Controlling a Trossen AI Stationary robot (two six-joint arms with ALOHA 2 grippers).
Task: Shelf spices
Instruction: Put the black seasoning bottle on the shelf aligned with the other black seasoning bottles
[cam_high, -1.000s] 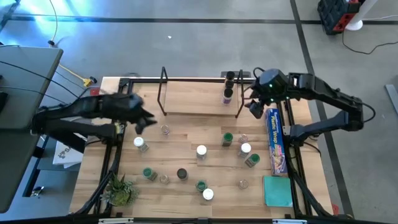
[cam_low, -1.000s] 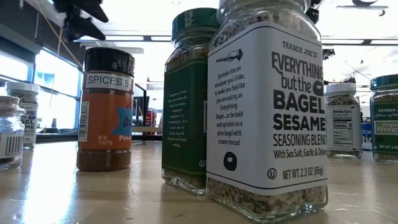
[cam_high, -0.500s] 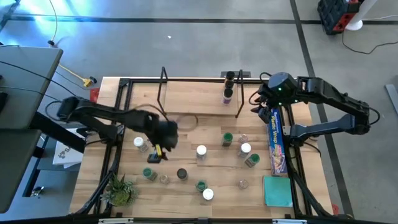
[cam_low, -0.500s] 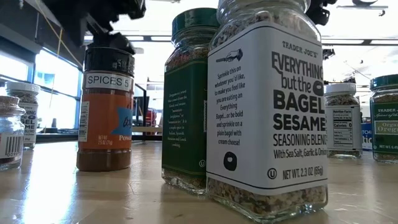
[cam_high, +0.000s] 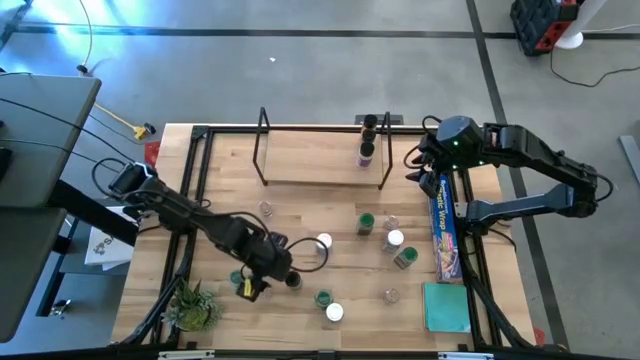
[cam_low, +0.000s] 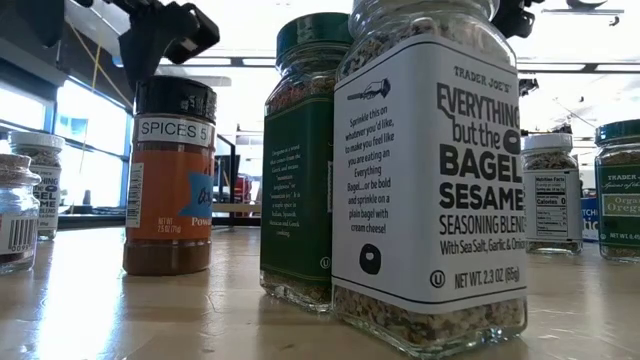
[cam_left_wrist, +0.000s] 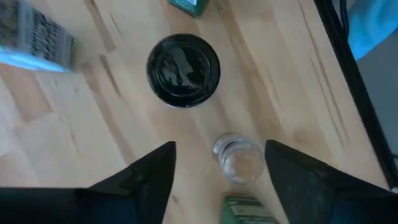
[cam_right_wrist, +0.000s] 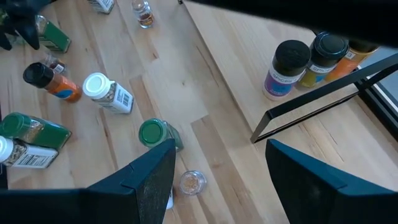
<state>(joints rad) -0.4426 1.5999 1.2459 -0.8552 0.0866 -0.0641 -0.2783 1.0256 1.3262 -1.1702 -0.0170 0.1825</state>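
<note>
Since the earlier frame the left gripper (cam_high: 262, 277) has swung from the table's far left to the near middle, jaws apart and empty, above an upright black-lidded jar (cam_left_wrist: 183, 69) and a clear-lidded one (cam_left_wrist: 237, 158). Farther off, the shelf (cam_high: 320, 165) holds three upright jars (cam_right_wrist: 313, 62) at its right end. The right gripper (cam_high: 432, 178) hovers right of it, open, empty.

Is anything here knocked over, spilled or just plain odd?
Nothing looks spilled or toppled. What stands out: only three jars stand on the shelf, bunched at one end, while the rest are scattered over the table. A blue plastic-wrap box lies along the table's right side.
</note>
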